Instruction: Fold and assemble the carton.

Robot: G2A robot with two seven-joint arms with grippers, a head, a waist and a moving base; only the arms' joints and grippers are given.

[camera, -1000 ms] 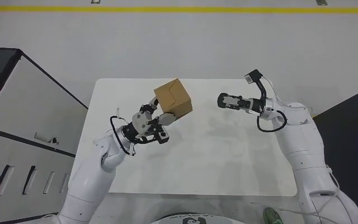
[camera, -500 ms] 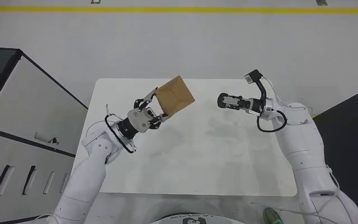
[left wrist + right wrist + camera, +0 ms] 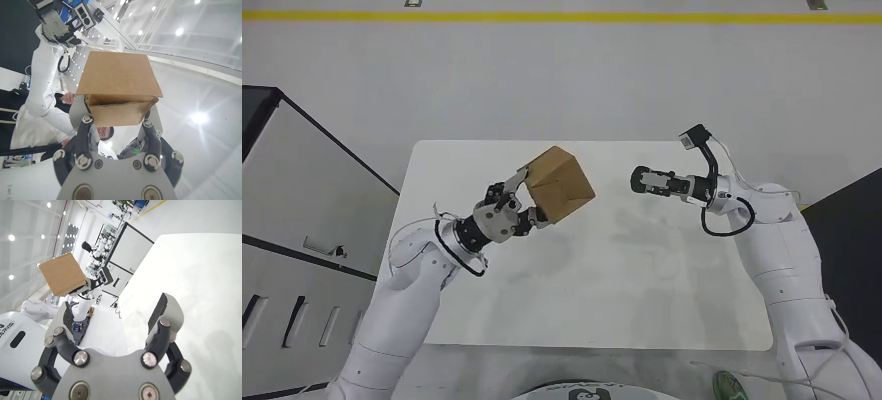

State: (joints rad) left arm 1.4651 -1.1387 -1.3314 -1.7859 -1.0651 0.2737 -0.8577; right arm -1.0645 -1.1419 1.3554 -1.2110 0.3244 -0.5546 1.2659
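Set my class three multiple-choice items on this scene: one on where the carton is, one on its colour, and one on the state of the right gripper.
1. Where is the carton relative to the white table?
A. Lying flat on it
B. Held above it by the left gripper
C. Under it

2. What colour is the carton?
A. White
B. Blue
C. Brown

3. What state is the right gripper in?
A. Open and empty
B. Shut on the carton
C. Shut on a roll of tape

Answers:
1 B: the right wrist view shows the carton clamped in the left gripper, clear of the table.
2 C: every visible face is plain brown cardboard.
3 A: its fingers stand apart with nothing between them.
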